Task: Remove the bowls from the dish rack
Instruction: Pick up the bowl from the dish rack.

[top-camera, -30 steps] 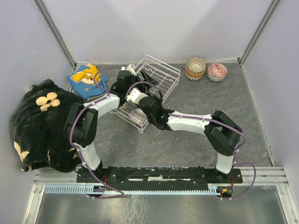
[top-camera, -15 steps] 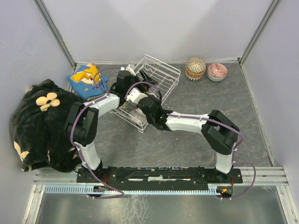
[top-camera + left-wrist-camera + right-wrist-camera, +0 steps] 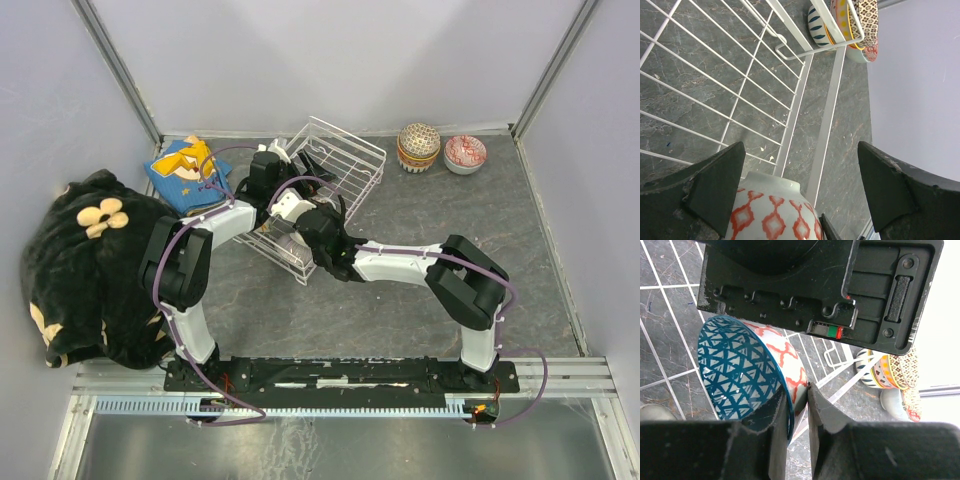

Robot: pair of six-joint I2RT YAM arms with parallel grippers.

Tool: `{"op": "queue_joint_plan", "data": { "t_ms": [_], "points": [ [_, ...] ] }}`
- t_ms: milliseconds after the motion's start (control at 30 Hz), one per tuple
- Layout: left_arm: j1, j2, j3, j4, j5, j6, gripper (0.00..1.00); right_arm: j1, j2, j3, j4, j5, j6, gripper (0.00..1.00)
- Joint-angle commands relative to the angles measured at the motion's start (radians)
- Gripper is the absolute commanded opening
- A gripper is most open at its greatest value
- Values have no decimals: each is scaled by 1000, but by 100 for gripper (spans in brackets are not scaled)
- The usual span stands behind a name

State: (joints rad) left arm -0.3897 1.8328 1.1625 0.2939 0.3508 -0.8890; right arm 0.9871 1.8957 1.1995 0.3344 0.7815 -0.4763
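One bowl pinched in the rack, others out at the far right corner

One patterned bowl (image 3: 740, 370), with blue triangles inside and red diamonds on white outside, lies tipped on its side in the dish rack (image 3: 345, 160). The right gripper (image 3: 799, 396) is closed on its rim, one finger against the blue inside and the other against the red-and-white outside. The left gripper (image 3: 801, 170) reaches into the same rack from the left side with its fingers spread wide, gripping nothing. The bowl's red-diamond side shows low between them. The white wire rack sits askew near the middle of the far edge of the bench (image 3: 420, 320). Close beside it, at the far right corner, a stack of bowls (image 3: 418, 147) stands just beside a single red-patterned bowl (image 3: 465, 153). A black blanket (image 3: 85, 265) with cream flowers is heaped at the left edge. A blue and yellow cloth (image 3: 180, 172) lies at the far left corner.
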Motion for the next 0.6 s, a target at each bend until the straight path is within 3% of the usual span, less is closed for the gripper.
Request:
{"op": "queue_joint_plan", "data": {
  "t_ms": [0, 133, 567],
  "points": [
    [-44, -6, 17, -15, 71, -55, 99, 21, 34, -5, 5, -20, -33, 7],
    [-44, -6, 17, -15, 71, -55, 99, 20, 36, -6, 9, -15, -36, 1],
    [-37, -15, 13, -12, 63, -55, 99, 28, 37, -20, 46, -2, -63, 1]
  ]
}}
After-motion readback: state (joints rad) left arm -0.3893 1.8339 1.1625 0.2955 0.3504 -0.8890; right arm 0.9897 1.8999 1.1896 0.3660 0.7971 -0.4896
